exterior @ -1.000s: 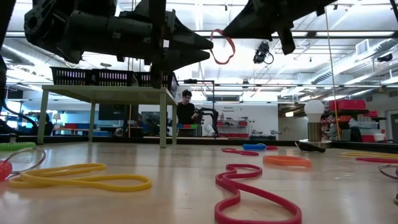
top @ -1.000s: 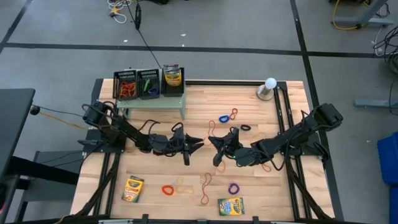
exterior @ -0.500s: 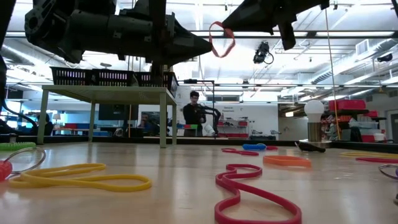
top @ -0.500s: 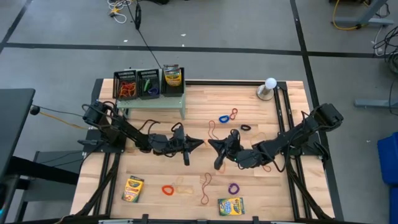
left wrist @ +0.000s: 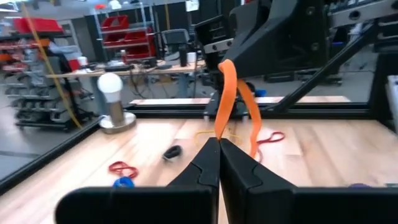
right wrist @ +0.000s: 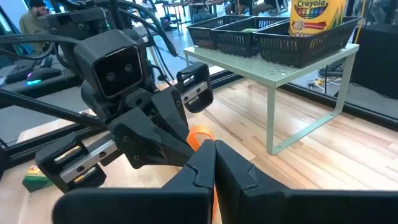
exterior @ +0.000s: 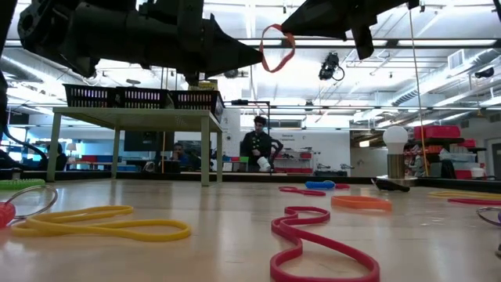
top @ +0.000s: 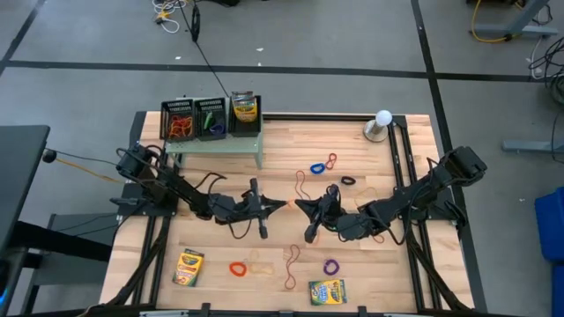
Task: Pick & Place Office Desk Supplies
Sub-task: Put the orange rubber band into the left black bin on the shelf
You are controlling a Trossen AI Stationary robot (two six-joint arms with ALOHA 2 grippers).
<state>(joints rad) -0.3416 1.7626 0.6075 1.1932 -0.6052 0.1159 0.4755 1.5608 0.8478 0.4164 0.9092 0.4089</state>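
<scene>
Orange rubber band (exterior: 275, 48) pinched between both closed grippers, left (top: 284, 204) and right (top: 298, 204), mid-table, trays (top: 210, 115) at eleven o'clock partly filled, plenty more bands (top: 329, 266) scattered.

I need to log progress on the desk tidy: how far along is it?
Done: the mesh trays on the green stand already hold bands and a crayon box. In hand: left gripper and right gripper both pinch one orange band in mid-air. Left: loose bands and two crayon boxes on the table.
</scene>
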